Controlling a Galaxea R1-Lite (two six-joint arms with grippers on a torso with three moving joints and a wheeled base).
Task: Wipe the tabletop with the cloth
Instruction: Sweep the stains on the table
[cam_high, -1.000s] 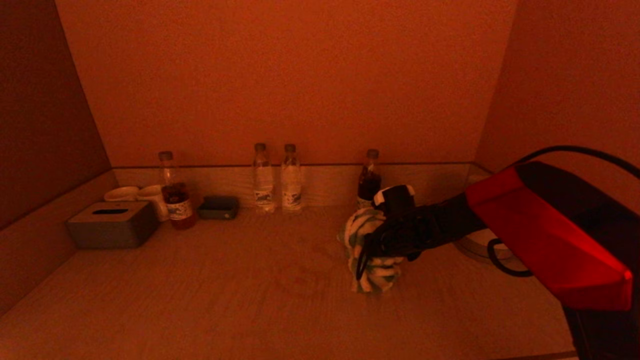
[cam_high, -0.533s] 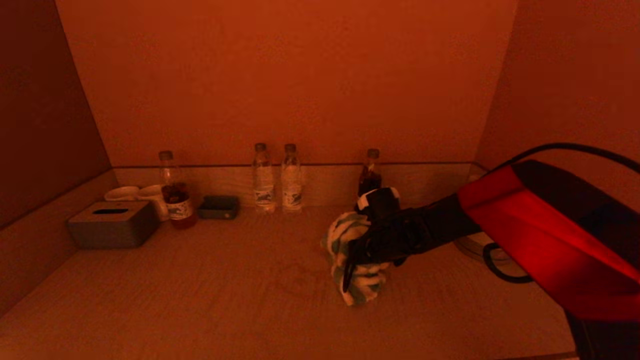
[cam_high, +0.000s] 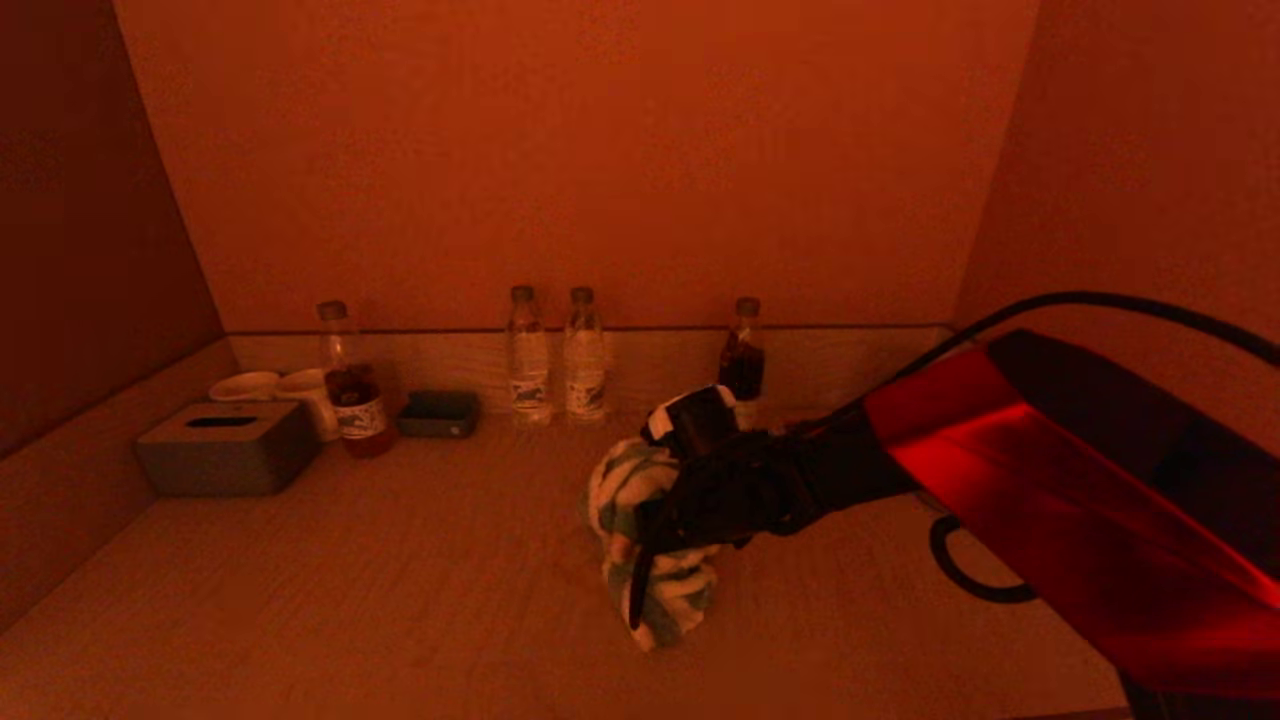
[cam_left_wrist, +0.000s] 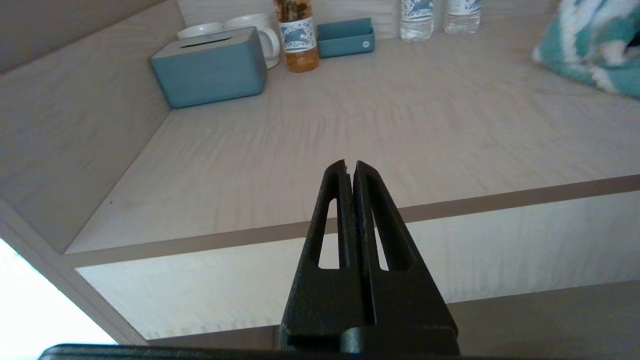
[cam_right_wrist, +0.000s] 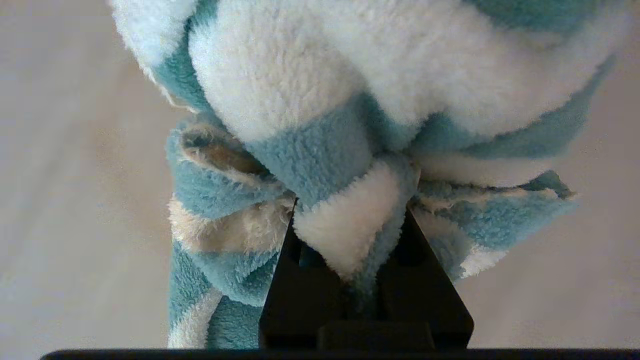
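Right gripper (cam_high: 640, 545) reaches in from the right side, near the middle of the tabletop (cam_high: 400, 600), its fingers pinched on a fold of the cloth (cam_high: 640, 500). In the right wrist view the two dark fingers (cam_right_wrist: 295, 295) close on a bunched blue-and-white fleece fold (cam_right_wrist: 350, 225), the rest of the cloth ballooning ahead of them. Cloth hangs down from the gripper to the wood surface; its lower end looks to be touching the tabletop, though the dim light leaves that uncertain.

Items, left to right, all placed relative to that gripper:
- tissue box (cam_high: 225, 448), far to its left, toward the left wall.
- two white cups (cam_high: 275, 390), just behind the box, side by side.
- bottle with dark liquid (cam_high: 350, 385), right beside the cups.
- small low tray (cam_high: 437, 413), next to that bottle, against the back ledge.
- two clear water bottles (cam_high: 555, 355), standing close together behind the gripper and a little to its left.
- second dark bottle (cam_high: 743, 355), behind the gripper, slightly to its right, partly hidden by the wrist.
- black cable loop (cam_high: 965, 570), hanging from the arm to its right, under the red arm cover.

Left gripper (cam_left_wrist: 354, 167) sits well off to the left and nearer than the front edge of the tabletop, fingers pressed together, holding nothing.
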